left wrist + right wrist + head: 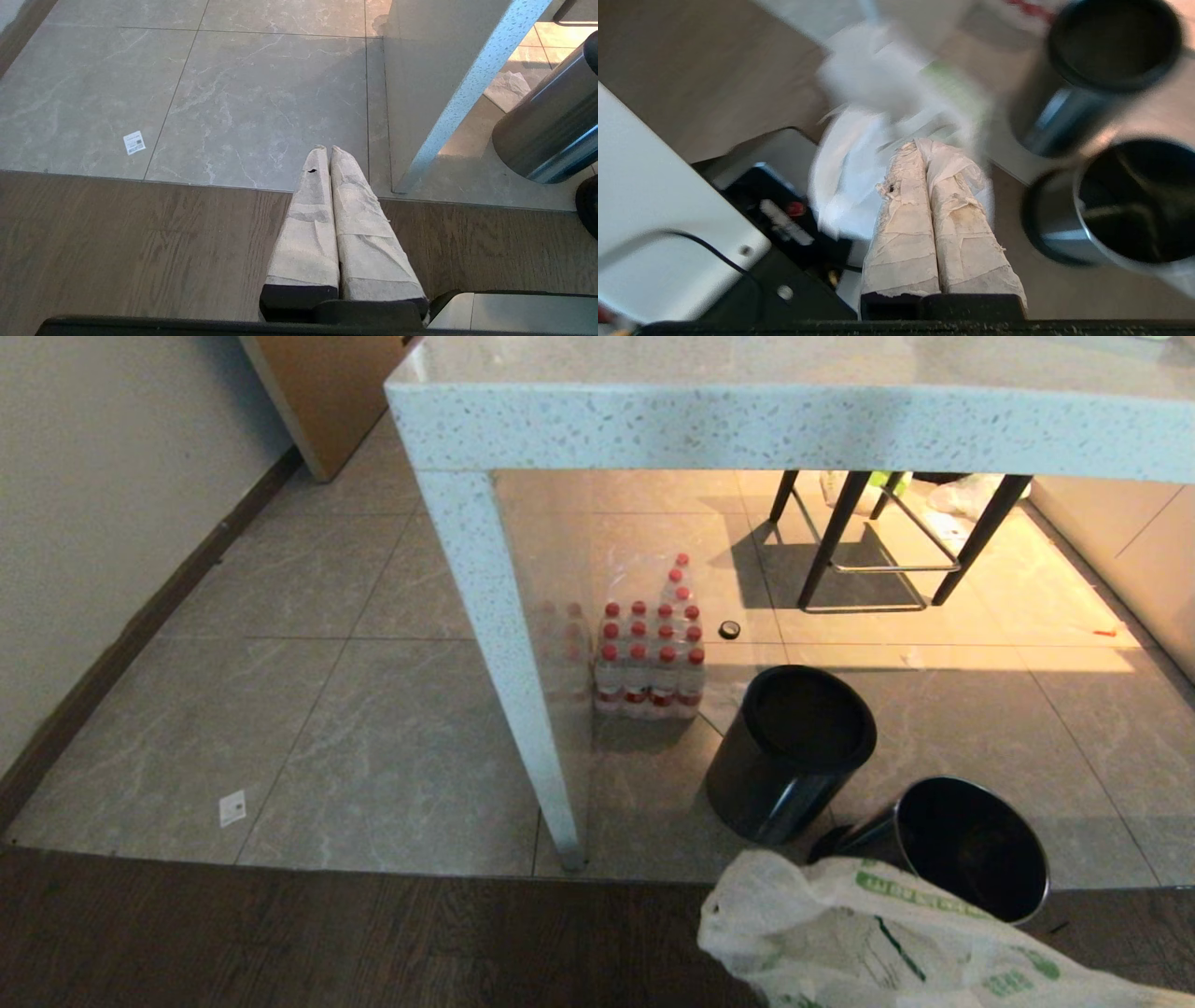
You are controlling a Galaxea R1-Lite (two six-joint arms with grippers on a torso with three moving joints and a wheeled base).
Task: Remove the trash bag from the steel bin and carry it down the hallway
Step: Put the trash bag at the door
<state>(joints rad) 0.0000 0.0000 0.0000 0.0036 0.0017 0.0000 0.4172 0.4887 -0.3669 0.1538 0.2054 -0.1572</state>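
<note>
Trash bag (868, 943) nearest the camera at lower right, clear of both bins, pinched in the right gripper (924, 147). Steel bin (966, 845) just behind the bag, touching or nearly touching the darker bin (794, 747) to its left and farther back. Pack of water bottles (651, 658) beyond, under the table (747, 425), right of the table leg (504, 644). Stool (878, 537) farther back. Left gripper (327, 151) left of that leg, above the floor.

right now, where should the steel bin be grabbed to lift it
By its top rim, from straight above: the steel bin stands with its mouth open, so one finger can go inside, one outside. The round wall looks too wide to span. Use the side away from the dark bin. The right gripper holds the trash bag; the left gripper is free.
</note>
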